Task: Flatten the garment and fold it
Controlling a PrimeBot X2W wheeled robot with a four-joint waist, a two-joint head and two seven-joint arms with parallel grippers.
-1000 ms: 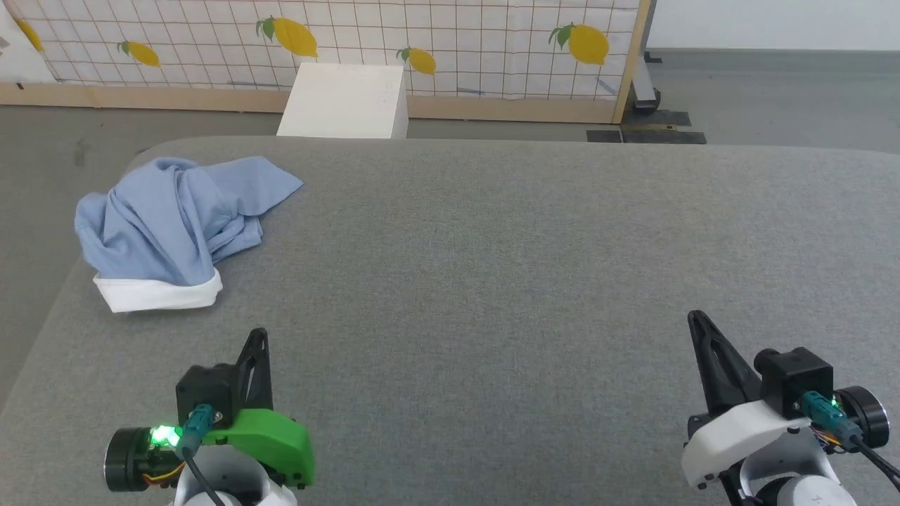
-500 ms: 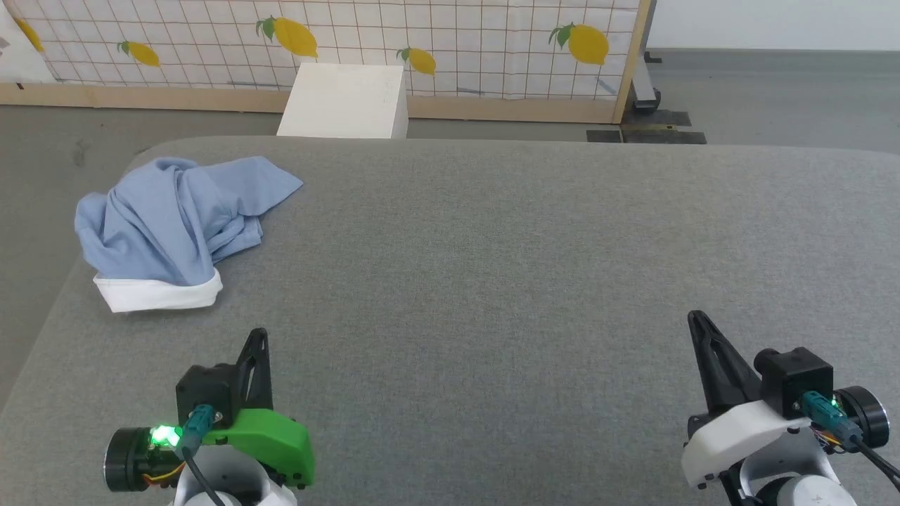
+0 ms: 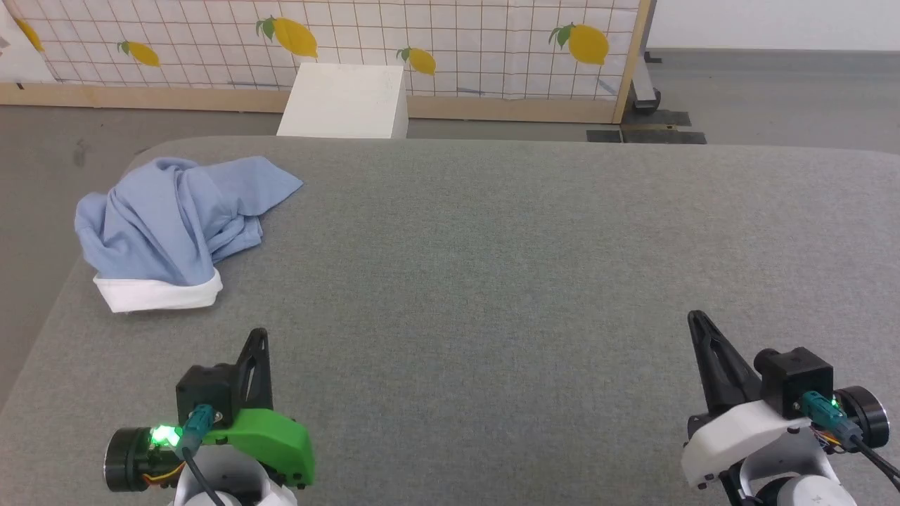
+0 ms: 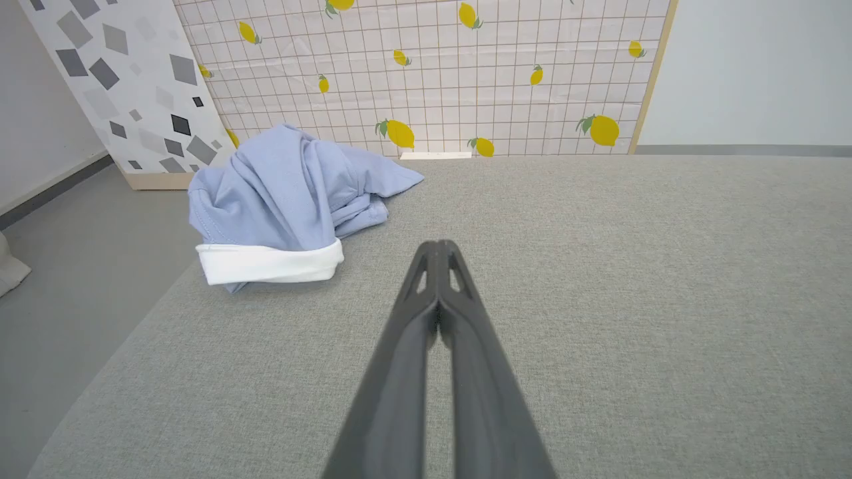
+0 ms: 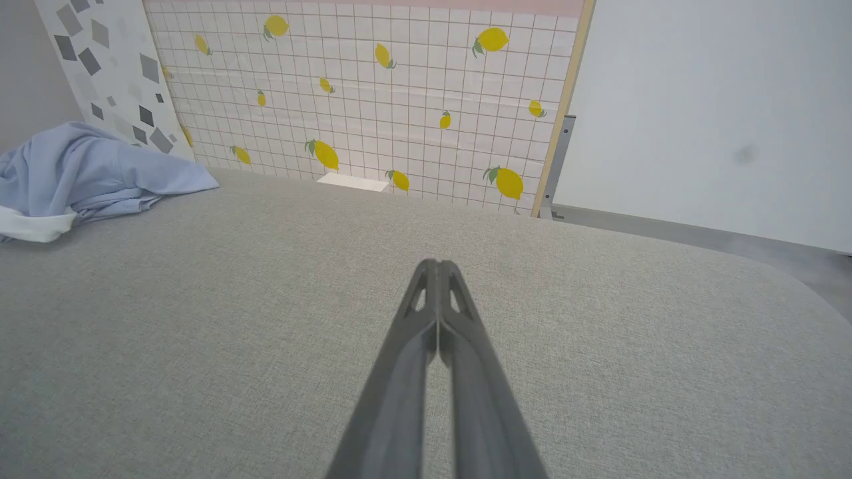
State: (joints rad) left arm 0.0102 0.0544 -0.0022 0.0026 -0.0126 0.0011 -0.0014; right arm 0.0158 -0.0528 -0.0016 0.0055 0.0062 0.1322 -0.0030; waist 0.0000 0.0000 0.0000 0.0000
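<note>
**Crumpled shirt, untouched**

Light blue crumpled polo shirt (image 3: 176,214), white band showing: far-left edge of grey cloth-covered desk (image 3: 492,267). Left tool (image 3: 257,339), right tool (image 3: 696,322): both pressed together, empty. Risk: one-sided tug could drag it off the edge.

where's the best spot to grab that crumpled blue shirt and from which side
Probably the white band at the near edge of the garment: it lies low on the table, a firm folded rim facing the left gripper. Come in from the near side, low, opening the shut gripper first.
</note>
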